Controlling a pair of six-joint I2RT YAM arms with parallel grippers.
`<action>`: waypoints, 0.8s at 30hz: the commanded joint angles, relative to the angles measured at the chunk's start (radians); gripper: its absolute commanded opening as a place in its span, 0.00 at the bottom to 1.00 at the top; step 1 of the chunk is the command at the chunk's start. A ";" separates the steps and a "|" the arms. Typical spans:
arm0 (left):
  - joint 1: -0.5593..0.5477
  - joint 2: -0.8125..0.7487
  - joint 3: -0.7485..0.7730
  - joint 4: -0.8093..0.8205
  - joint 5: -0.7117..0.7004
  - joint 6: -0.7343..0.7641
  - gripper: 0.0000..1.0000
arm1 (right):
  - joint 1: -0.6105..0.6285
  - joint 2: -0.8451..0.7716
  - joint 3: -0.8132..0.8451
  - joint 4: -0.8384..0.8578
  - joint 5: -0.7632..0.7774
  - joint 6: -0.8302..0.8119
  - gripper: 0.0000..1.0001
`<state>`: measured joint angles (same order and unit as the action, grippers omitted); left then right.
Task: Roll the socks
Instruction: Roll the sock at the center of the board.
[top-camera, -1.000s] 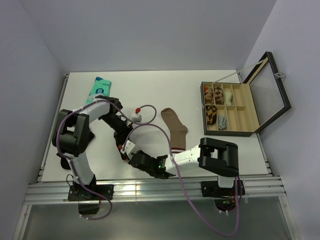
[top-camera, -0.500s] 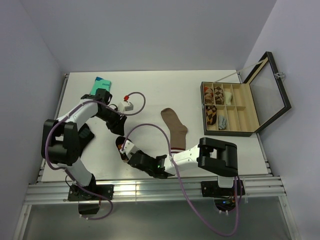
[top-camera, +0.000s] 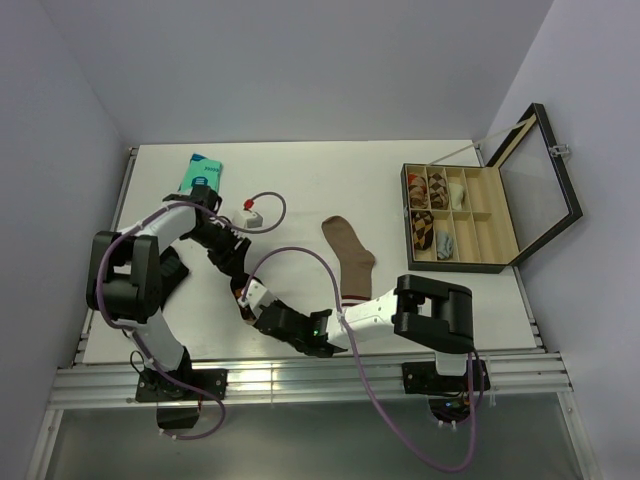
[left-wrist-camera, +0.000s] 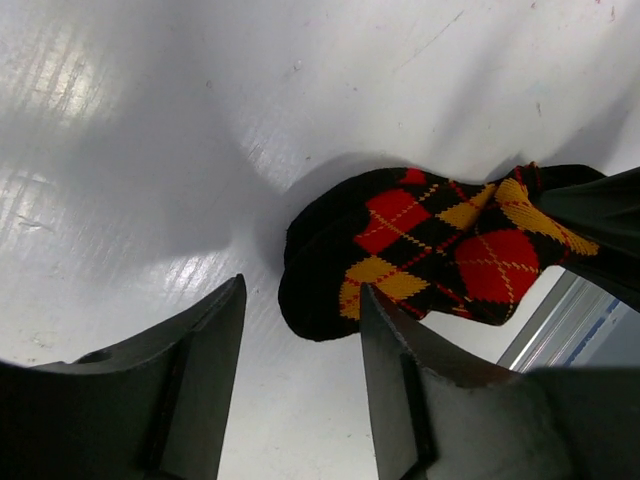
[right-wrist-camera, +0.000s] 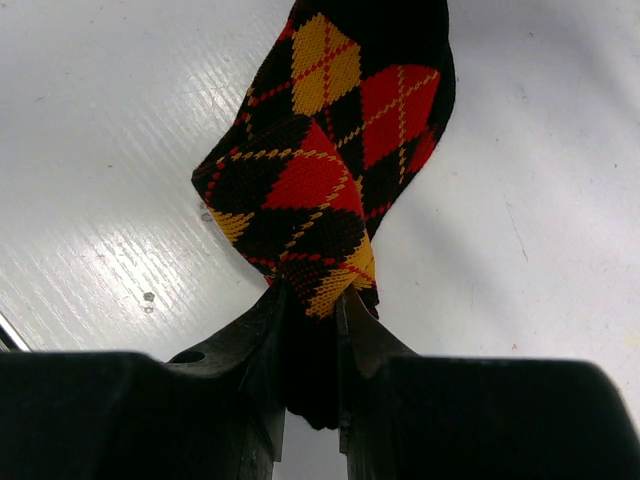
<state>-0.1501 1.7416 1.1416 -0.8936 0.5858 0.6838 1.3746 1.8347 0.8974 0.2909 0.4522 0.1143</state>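
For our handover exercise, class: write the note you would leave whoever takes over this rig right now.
Right gripper: shut on one end of the argyle sock, near the front edge of the table.
Left gripper: open, empty, by the sock's free end.
Tan sock: flat at mid-table, untouched.
Done: five rolled socks in the box. Left: roll the argyle sock, the tan one and the black one at the left.

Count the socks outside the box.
3. The argyle sock is pinched in the right gripper, front-left; the tan sock lies flat mid-table; a black sock lies at the left. More may be hidden.
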 joint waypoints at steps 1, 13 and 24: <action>0.000 0.024 -0.003 0.008 0.005 0.000 0.55 | 0.003 0.044 0.006 -0.082 -0.024 0.030 0.00; -0.002 0.091 -0.022 0.019 0.031 0.002 0.44 | 0.003 0.041 0.003 -0.079 -0.015 0.031 0.00; -0.088 0.131 0.003 -0.008 0.098 -0.007 0.00 | 0.009 -0.037 -0.006 -0.085 0.032 0.001 0.00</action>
<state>-0.2085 1.8622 1.1213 -0.8902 0.6388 0.6899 1.3750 1.8320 0.9031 0.2779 0.4622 0.1169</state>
